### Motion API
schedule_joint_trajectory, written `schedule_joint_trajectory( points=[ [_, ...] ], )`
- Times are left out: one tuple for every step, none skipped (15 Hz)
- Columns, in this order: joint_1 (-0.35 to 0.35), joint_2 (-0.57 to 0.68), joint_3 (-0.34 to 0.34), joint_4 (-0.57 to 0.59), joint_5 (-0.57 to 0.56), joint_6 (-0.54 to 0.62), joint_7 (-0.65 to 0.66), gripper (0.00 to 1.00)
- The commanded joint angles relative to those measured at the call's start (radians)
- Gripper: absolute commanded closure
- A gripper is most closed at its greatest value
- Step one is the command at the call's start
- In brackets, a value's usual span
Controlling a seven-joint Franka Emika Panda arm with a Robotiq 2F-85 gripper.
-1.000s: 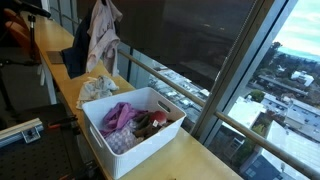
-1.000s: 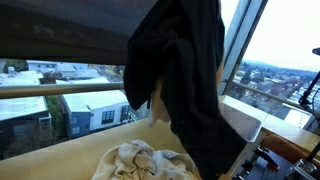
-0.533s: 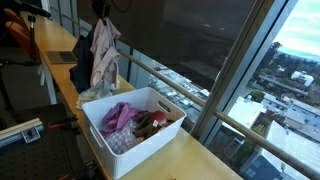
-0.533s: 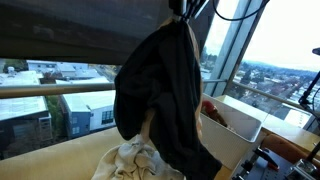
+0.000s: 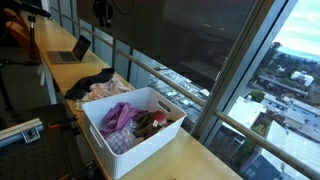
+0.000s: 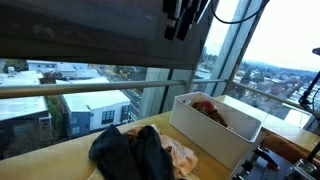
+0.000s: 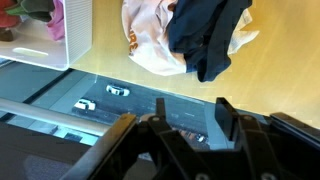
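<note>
Three garments flopped in one loose heap at the window-side edge of the tabletop (image 5: pixel 190 160), dark garment (image 6: pixel 130 155) draped over pale cloth (image 6: pixel 182 156) just beside the white bin (image 6: pixel 205 135), nothing gripping them, gripper (image 6: pixel 183 20) high above, jaws half open and empty.

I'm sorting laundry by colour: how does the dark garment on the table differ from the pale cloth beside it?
The dark garment is near black and plain; the pale cloth is cream with an orange-brown patch. The dark garment lies partly over the pale cloth, which sits underneath. Both lie crumpled on the table beside the white basket.
</note>
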Motion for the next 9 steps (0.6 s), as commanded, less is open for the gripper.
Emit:
schedule_joint_trajectory(
  points=[
    [0.019,-0.006,-0.031,0.033,0.001,-0.043,-0.008,0.14],
    [0.012,-0.012,-0.039,0.025,-0.002,-0.039,-0.012,0.05],
    [0.004,-0.018,-0.048,0.017,-0.005,-0.035,-0.015,0.01],
    [-0.008,-0.026,-0.062,0.005,-0.007,-0.026,-0.020,0.00],
    [-0.018,-0.031,-0.077,-0.005,-0.009,-0.019,-0.023,0.00],
    [-0.036,-0.040,-0.094,-0.023,-0.005,-0.005,-0.029,0.00],
    [-0.054,-0.045,-0.109,-0.039,-0.002,0.008,-0.036,0.00],
    [-0.073,-0.049,-0.124,-0.053,0.000,0.022,-0.046,0.00],
    [-0.094,-0.051,-0.139,-0.066,0.002,0.038,-0.057,0.00]
  ],
)
